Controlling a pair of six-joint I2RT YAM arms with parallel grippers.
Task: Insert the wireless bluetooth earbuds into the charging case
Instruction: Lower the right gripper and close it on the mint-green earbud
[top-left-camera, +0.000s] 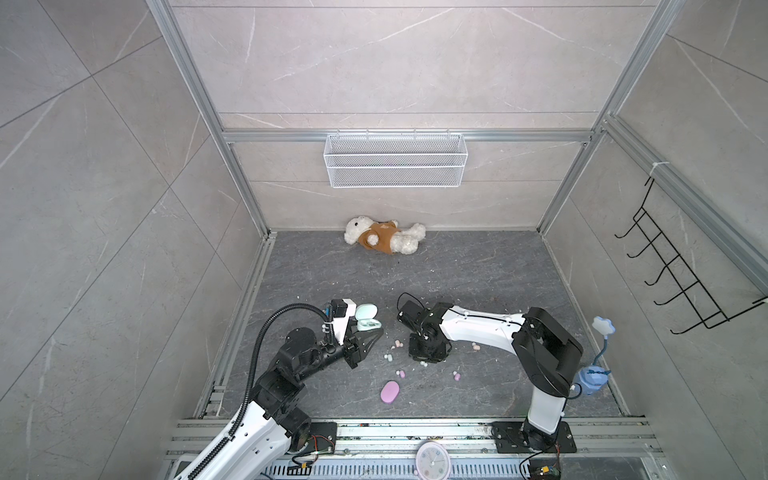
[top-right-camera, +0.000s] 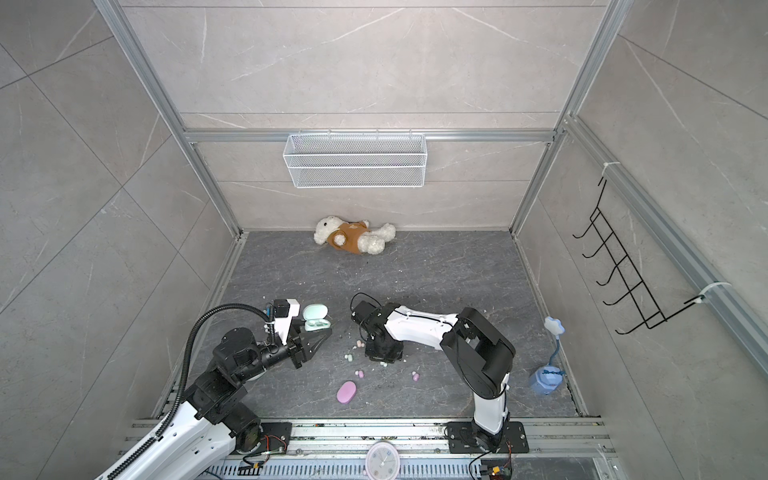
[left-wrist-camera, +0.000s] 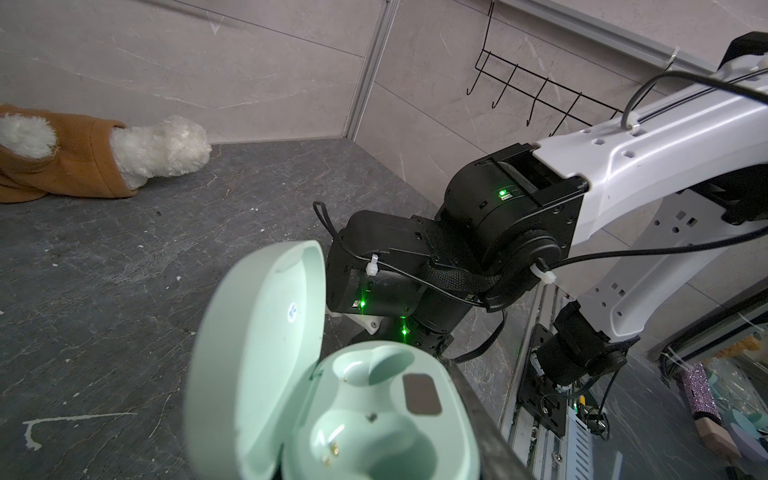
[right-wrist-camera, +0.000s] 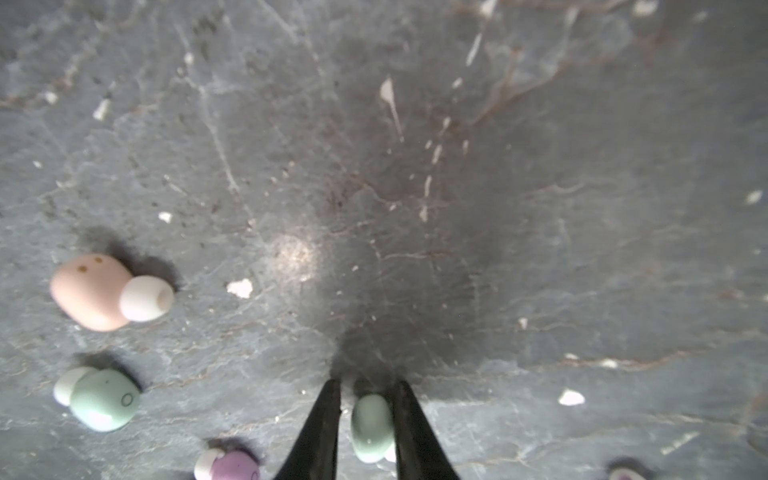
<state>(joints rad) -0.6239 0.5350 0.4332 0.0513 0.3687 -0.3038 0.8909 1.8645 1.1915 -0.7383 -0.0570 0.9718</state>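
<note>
My left gripper (top-left-camera: 371, 335) is shut on the base of a mint green charging case (left-wrist-camera: 374, 415), which it holds with the lid up and both wells bare; one dark finger (left-wrist-camera: 478, 415) presses its side. The case (top-left-camera: 366, 316) shows in both top views. My right gripper (right-wrist-camera: 368, 384) points down at the dark floor, its fingers open around a mint green earbud (right-wrist-camera: 371, 428). Loose earbuds lie close by: peach (right-wrist-camera: 95, 293), mint (right-wrist-camera: 102, 399) and lilac (right-wrist-camera: 232, 465). A closed lilac case (top-left-camera: 390, 392) lies nearer the front rail.
More buds are scattered on the floor: a lilac one (top-left-camera: 457, 376) and a peach one (top-left-camera: 475, 345). A teddy bear (top-left-camera: 384, 237) lies at the back wall under a wire basket (top-left-camera: 395, 160). A blue lamp (top-left-camera: 592, 376) stands at right, and a clock (top-left-camera: 432, 459) lies on the front rail.
</note>
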